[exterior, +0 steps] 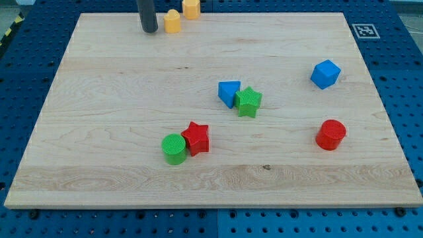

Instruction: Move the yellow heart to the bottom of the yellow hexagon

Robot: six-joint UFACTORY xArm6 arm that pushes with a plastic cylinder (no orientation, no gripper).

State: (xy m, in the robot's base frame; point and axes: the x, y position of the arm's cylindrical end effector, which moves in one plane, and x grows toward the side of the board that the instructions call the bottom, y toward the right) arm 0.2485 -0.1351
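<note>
The yellow heart (172, 22) lies near the board's top edge, left of centre. The yellow hexagon (191, 8) sits just up and to the right of it, at the very top edge, almost touching it. My tip (148, 30) is at the end of the dark rod, just left of the yellow heart with a small gap between them.
A blue triangle-like block (229, 92) and a green star (248, 102) touch near the board's middle. A green cylinder (174, 148) and a red star (196, 138) touch lower left of centre. A blue cube-like block (325, 74) and a red cylinder (330, 135) stand at the right.
</note>
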